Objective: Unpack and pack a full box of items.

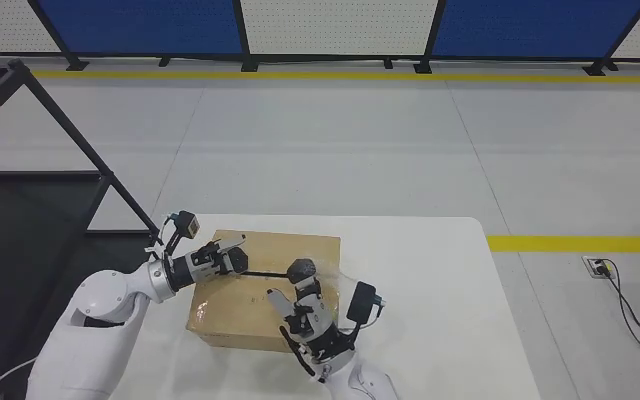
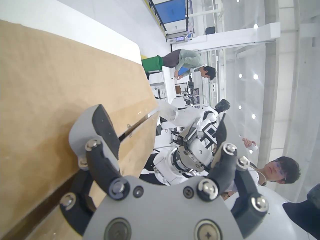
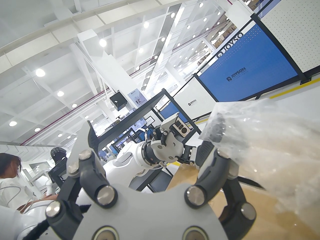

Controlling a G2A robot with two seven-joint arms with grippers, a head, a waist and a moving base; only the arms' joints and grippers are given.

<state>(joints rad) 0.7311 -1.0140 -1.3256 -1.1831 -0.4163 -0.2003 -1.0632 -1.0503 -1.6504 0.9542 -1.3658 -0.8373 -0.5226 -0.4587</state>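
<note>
Brown corrugated cardboard box [image 1: 255, 305]: rectangular, matte, top flaps shut. It sits lower centre of top view on the white rounded-corner worktop [image 1: 430, 300]. A thin dark seam [image 1: 262, 273] runs btwn the two flaps. A crinkled clear plastic bag [image 3: 265, 146], glossy and wrinkled, lies on the box top, at the seam's far end in left wrist view [image 2: 168, 111].

Left tool [image 1: 234, 254] is grey metal w/ black rubber pads. It's spread wide, nothing btwn the fingers, over the box's upper-left part. One pad [image 2: 105, 128] is right at the seam; can't tell if it touches. Right tool [image 1: 289, 283] is over the box's mid-right, also wide, w/ nothing btwn. The bag crowds one of its fingers [image 3: 207, 156] from the outer side.

The worktop is smooth, plain white. Round it is a pale grey glossy floor [image 1: 350, 140] w/ a yellow line [image 1: 560, 243] at right. Blue and white perforated panels [image 1: 140, 25] on black posts run along the top edge. A black metal frame [image 1: 90, 153] is at left.

Top view gives the box's whole outline and both arms. Left wrist view gives the seam close up and the cardboard's rough grain. Right wrist view looks upward, giving white ceiling beams [image 3: 125, 8] and rows of round lights [image 3: 40, 72].
</note>
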